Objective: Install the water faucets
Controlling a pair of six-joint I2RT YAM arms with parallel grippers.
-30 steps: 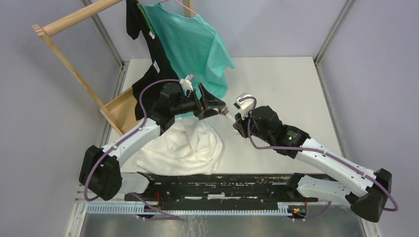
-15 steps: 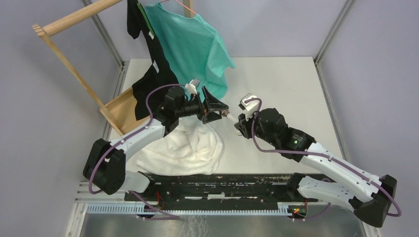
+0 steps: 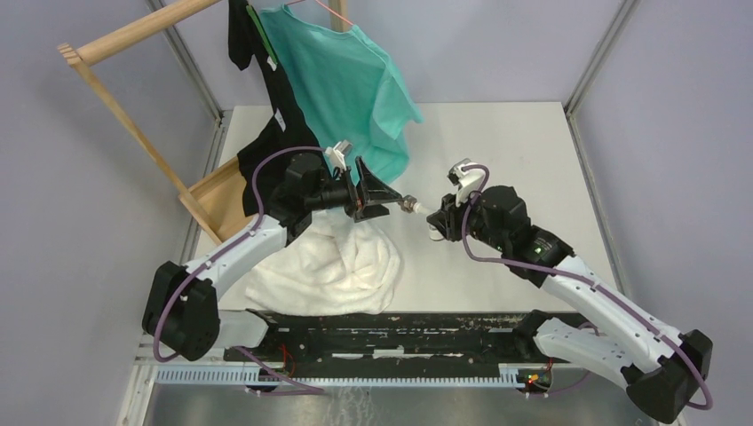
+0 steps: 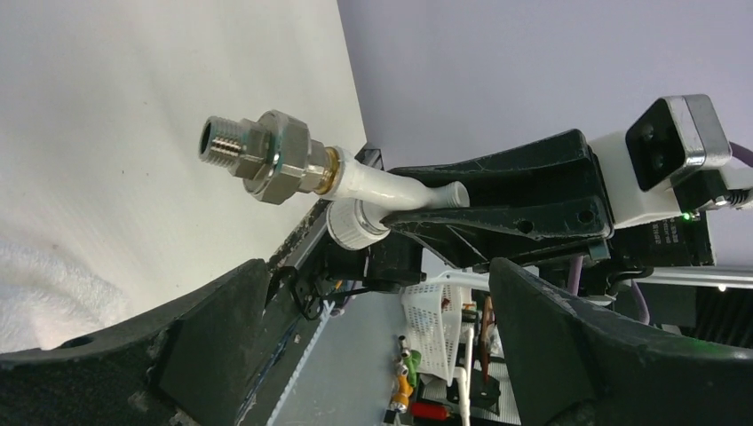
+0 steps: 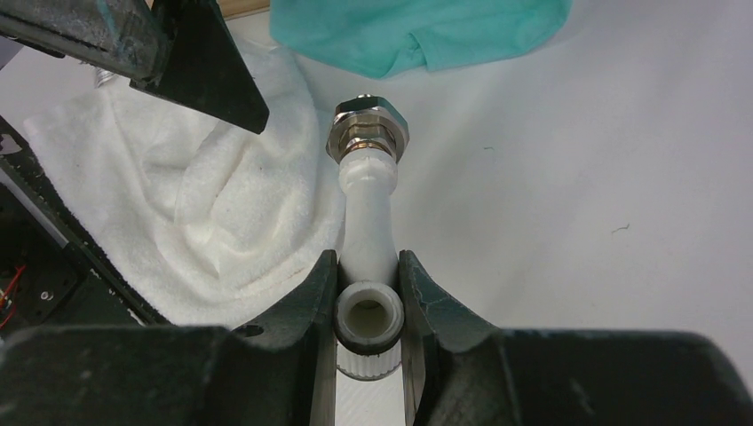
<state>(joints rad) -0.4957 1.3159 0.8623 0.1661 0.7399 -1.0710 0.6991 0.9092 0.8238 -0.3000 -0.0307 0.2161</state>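
At the near edge of the counter [image 3: 515, 151] sit the two arm bases, one on each side. A little farther in, on the left, a soft white towel [image 3: 328, 266] lies in a crumpled heap on the counter. Past the towel, the two arms reach toward each other over the middle of the counter. The right hand [image 3: 437, 224] is closed tight on the round, thick end of the white spout [image 5: 368, 209], with one finger pressed on each side of it. The spout sticks straight out from that hand and points at the left arm. On the far tip of the spout sits the silver fitting [image 5: 368, 129], touching it, with its screw end facing away from the right hand. The spout and fitting are held up over the counter, just beside the edge of the towel. The left hand [image 3: 393, 201] is right in front of the fitting, very near it. Its two fingers are spread wide apart and it holds nothing. The fitting is not between those fingers. Farther back, a teal shirt [image 3: 346, 80] hangs down with its bottom edge near the left hand. A black shirt [image 3: 271, 133] hangs just beside it on the left. Both hang from a wooden rack [image 3: 133, 124] that stands at the far left corner.
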